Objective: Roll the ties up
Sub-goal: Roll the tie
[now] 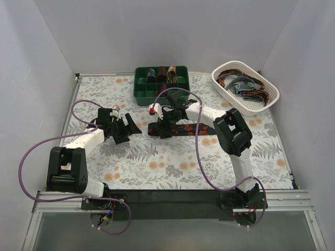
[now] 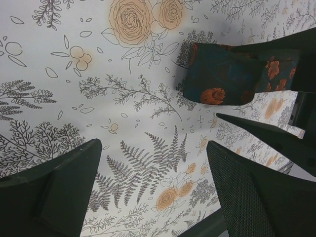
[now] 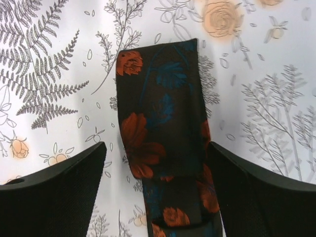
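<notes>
A dark tie [image 1: 184, 129] with orange-red and blue flowers lies flat across the middle of the table; its end looks folded back on itself. My right gripper [image 1: 165, 127] hovers open over that end, which lies between the fingers in the right wrist view [image 3: 163, 133], the right finger close beside the fabric. My left gripper [image 1: 127, 129] is open and empty, a little left of the tie's end [image 2: 222, 74]. Several rolled ties [image 1: 162, 75] sit in the green box. Loose ties [image 1: 243, 83] lie in the white basket.
A green compartment box [image 1: 141, 92] stands at the back centre. A white basket [image 1: 233, 101] stands at the back right. Purple cables [image 1: 199, 151] loop off both arms. The table has a floral cover [image 1: 157, 162].
</notes>
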Robot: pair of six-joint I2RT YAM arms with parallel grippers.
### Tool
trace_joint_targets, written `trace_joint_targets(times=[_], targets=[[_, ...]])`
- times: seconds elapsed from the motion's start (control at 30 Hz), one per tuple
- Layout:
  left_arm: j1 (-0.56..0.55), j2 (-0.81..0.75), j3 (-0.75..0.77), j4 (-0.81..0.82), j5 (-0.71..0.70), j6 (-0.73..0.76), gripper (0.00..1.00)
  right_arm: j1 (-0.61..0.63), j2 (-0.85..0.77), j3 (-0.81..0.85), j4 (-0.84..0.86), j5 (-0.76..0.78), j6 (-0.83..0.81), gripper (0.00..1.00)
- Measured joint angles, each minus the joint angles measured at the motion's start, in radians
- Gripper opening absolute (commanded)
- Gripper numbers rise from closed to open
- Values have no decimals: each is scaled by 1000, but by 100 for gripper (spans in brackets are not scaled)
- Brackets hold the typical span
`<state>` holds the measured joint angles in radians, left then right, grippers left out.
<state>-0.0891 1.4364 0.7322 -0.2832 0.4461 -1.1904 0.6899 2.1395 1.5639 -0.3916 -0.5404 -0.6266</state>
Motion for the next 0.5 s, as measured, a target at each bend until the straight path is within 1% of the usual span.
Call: trace_joint_targets(times=[0.07, 0.2, 0.37, 0.5], targets=[[0, 0, 0, 4, 4, -3, 81, -10, -17, 5, -11, 3, 36, 78], [0, 7, 1, 26, 13, -12, 81, -61, -87, 19, -16, -16, 185, 79], [-4, 20, 1, 58, 28, -27, 81, -131, -208, -16, 68, -27, 458, 71], [-12, 44, 2, 92, 41, -40, 81, -135, -275, -124, 194, -27, 698, 65]])
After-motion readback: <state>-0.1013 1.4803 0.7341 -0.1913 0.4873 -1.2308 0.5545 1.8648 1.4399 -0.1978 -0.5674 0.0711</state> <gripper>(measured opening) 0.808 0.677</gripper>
